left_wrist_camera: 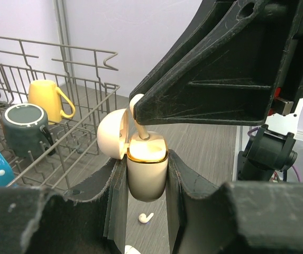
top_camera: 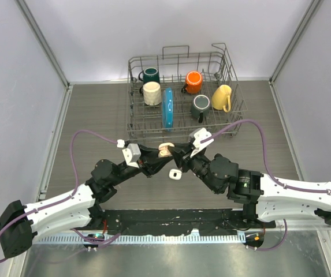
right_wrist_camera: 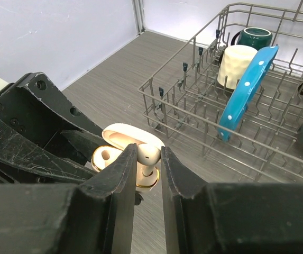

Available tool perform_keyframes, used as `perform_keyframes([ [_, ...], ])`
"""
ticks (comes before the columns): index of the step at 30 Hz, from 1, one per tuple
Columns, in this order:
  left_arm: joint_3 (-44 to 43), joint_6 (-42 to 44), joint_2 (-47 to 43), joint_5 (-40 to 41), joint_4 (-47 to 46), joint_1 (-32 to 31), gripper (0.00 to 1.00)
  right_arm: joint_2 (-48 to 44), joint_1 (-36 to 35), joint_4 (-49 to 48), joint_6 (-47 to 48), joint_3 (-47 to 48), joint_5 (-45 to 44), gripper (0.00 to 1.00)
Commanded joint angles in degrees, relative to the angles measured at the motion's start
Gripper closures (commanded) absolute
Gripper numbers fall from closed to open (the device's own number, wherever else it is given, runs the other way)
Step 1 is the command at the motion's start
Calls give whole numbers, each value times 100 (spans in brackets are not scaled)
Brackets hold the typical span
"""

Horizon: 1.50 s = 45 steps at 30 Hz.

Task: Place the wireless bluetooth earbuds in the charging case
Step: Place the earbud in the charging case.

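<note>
Charging case (left_wrist_camera: 147,174): glossy cream, rounded, gold rim, lid open at 10 o'clock; clenched between left fingers (left_wrist_camera: 117,196). Earbud (right_wrist_camera: 147,154): smooth white, stemmed; pinched by right fingers (right_wrist_camera: 122,180).

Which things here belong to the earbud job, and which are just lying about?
Job:
charging case, held in the left hand
earbud, in the right hand
loose earbud on the table

Lying about:
dish rack
blue plate
teal mug
cream mug
orange mug
dark grey mug
yellow mug
</note>
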<state>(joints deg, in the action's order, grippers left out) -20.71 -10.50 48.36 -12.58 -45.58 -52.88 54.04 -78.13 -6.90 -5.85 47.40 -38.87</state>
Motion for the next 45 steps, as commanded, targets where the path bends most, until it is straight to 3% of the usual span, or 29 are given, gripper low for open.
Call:
perform_keyframes([
  [1,-188,31,-81,212,-715,24,100,133,-71,548,-83,314,609,99],
  [45,58,110,-301,10,-759,15,100,-16,-71,312,374,332,-305,99],
])
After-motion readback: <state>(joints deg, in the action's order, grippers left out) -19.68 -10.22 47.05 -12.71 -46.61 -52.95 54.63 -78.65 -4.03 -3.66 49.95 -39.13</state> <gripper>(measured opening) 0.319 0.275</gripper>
